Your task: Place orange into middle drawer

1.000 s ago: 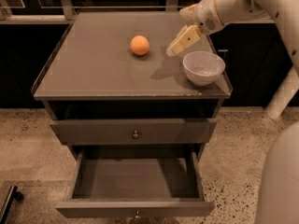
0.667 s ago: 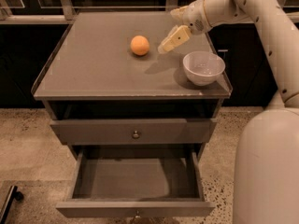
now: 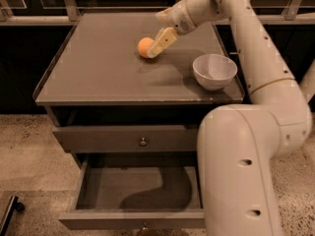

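Note:
The orange [image 3: 143, 46] rests on the grey cabinet top [image 3: 98, 68], a little behind its middle. My gripper [image 3: 154, 50] reaches down from the upper right and sits right against the orange's right side, hiding part of it. The middle drawer [image 3: 113, 188], the lower of the two, is pulled out below and shows a bare grey floor with the arm's shadow on it. Its knob [image 3: 143, 226] is at the frame's bottom edge. The grey drawer above it [image 3: 98, 139] is pushed in.
A white bowl [image 3: 214, 71] stands on the cabinet top near its right front corner. My arm's large white links [image 3: 236, 171] fill the right foreground, partly in front of both drawers. Speckled floor lies around the cabinet, and dark railings run behind it.
My gripper has moved left across the cabinet top, from beside the white bowl to the orange's right side. The arm now fills more of the right foreground. The orange and bowl have not moved.

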Action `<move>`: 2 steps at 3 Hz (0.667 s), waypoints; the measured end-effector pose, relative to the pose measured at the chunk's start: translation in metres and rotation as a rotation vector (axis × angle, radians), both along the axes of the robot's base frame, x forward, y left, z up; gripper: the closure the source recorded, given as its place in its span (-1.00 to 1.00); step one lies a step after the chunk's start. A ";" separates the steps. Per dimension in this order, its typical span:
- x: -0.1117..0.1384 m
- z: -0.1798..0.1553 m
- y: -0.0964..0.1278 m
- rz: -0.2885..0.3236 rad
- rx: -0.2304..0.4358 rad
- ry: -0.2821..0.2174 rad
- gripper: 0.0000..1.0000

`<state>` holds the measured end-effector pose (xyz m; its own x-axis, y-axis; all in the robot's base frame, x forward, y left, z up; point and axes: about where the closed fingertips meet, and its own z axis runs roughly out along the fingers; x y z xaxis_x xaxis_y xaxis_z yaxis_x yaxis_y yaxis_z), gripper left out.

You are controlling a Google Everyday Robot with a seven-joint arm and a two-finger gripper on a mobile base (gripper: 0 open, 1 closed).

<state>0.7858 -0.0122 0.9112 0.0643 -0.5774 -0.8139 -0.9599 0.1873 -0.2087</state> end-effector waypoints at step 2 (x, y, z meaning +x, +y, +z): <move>0.007 -0.043 0.023 0.060 -0.080 0.059 -1.00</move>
<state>0.7925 0.0107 0.8681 0.0540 -0.6371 -0.7689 -0.9800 0.1139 -0.1632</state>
